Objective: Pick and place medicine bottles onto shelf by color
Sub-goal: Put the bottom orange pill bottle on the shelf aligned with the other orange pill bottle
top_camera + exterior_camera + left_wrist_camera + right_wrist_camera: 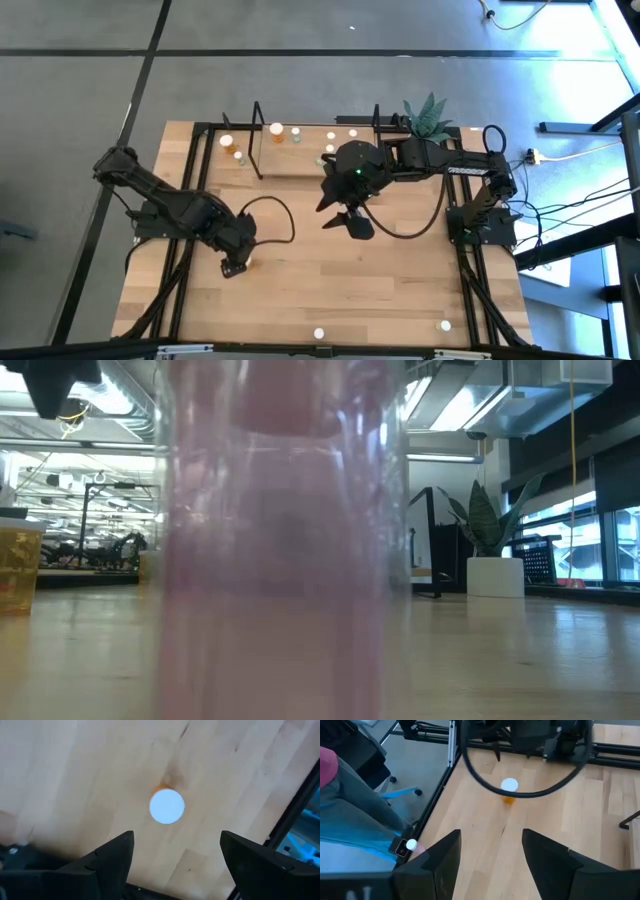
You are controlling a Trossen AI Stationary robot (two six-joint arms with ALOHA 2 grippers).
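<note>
Progress looks partial. In the high view, the low shelf [300, 158], a light wooden board with thin black metal loops at its ends, sits in the upper middle of the frame. Several small cylindrical medicine bottles with white round caps already stand on or near it: two with orange bodies [227, 143] at the upper left, one more near [277, 129], and some greenish or pale ones [330, 150] further right. I cannot tell if each one is on the board or only beside it.

Others are not yet placed. One white-capped bottle [319, 333] stands at the bottom middle of the light wooden desk [400, 290], and another [446, 325] at the bottom right. A pinkish transparent bottle [285, 540] fills the low view, very close to that camera.

The left end effector [238, 265], in the lower left part of the high view, hovers directly over an orange bottle with a white cap [167, 806]; its fingers stand wide apart and hold nothing. The right end effector [349, 221], in the middle of the frame, is also open and empty. Its wrist view shows the same orange bottle under the left arm.

I judge that the next step is picking this orange bottle, and at least three more remain.
</note>
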